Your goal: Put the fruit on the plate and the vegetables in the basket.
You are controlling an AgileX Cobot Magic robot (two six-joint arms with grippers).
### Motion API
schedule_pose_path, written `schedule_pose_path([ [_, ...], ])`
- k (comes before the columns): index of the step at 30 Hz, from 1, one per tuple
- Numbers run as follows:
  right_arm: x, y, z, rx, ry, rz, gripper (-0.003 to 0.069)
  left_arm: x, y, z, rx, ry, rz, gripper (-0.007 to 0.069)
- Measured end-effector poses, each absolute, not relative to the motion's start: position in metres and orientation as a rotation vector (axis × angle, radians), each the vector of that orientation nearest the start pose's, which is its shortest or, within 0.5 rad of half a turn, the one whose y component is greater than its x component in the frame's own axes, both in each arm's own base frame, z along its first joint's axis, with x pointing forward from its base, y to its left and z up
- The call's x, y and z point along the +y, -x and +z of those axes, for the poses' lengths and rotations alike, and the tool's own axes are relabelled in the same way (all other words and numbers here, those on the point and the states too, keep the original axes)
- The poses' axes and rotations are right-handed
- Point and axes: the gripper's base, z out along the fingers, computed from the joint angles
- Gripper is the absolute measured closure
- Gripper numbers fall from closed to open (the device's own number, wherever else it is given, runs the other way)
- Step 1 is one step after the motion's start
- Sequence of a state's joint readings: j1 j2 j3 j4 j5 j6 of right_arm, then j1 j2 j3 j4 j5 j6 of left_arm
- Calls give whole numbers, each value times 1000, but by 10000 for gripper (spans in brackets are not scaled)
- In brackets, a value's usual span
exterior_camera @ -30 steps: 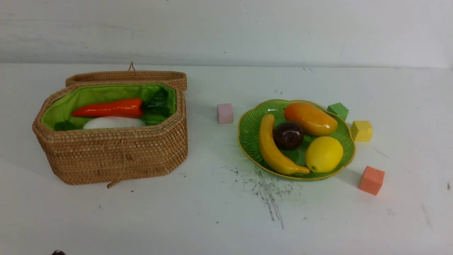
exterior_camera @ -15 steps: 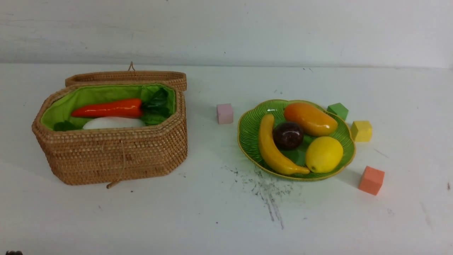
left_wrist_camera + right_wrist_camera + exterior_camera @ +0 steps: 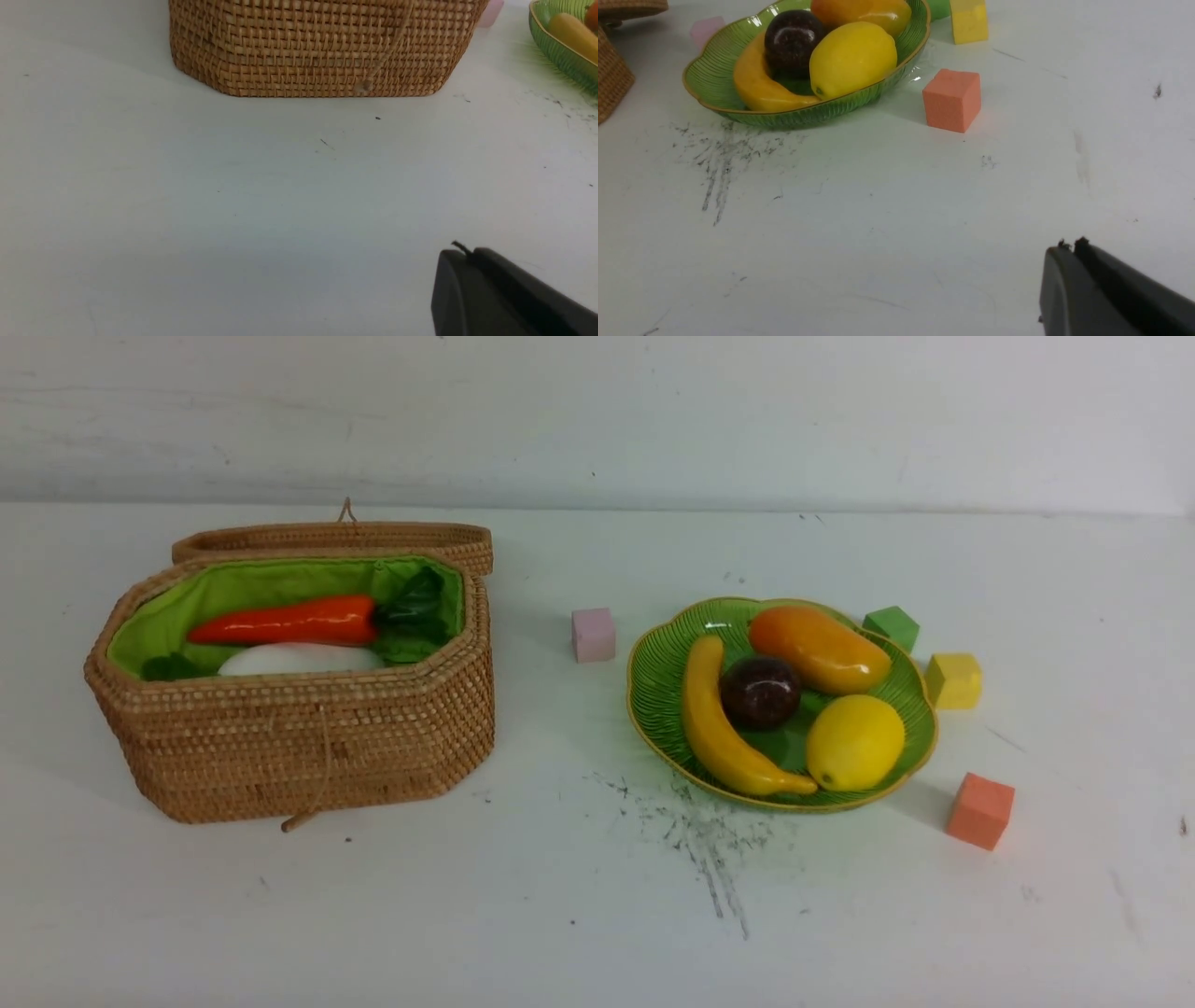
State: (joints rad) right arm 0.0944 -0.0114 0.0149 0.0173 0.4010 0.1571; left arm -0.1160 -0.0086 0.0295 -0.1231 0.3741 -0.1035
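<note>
Front view: sitting toward the left edge of the bench, the basket, lid lying open behind it. Showing inside, the carrot and the white radish in front of it, its lower part hiding behind the woven front wall; nothing clearly showing of a gourd. Sitting toward the right edge, the plate, carrying the banana, the dark round fruit, the mango and the lemon. Standing around it, a pink cube, a green cube half hiding behind the plate's rim, a yellow cube and an orange cube. Neither arm showing here.

Left wrist view: filling the top, the basket's front wall, its rim cut off. Peeking in at one corner, only a dark piece of the left tool; cannot tell whether spread or pressed together.

Right wrist view: the plate and fruit lying well apart from the right tool, likewise cut off; cannot tell its state.
</note>
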Motion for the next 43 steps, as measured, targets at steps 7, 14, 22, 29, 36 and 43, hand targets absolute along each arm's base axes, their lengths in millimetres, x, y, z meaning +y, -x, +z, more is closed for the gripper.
schedule_pose_path([
  [7, 5, -51, 173, 1891, -70, 189, 632, -10, -52, 170, 1884, 65, -272, 638],
  [14, 5, -51, 173, 1890, -70, 189, 625, -10, -52, 170, 1884, 65, -272, 638],
  [22, 5, -51, 173, 1890, -70, 189, 617, -10, -52, 170, 1884, 65, -272, 634],
  [29, 5, -51, 173, 1890, -70, 189, 609, -10, -52, 170, 1884, 65, -272, 628],
  [36, 5, -51, 173, 1890, -70, 189, 599, -10, -52, 170, 1884, 65, -272, 622],
  [43, 5, -51, 173, 1890, -70, 189, 588, -10, -52, 170, 1884, 65, -272, 616],
])
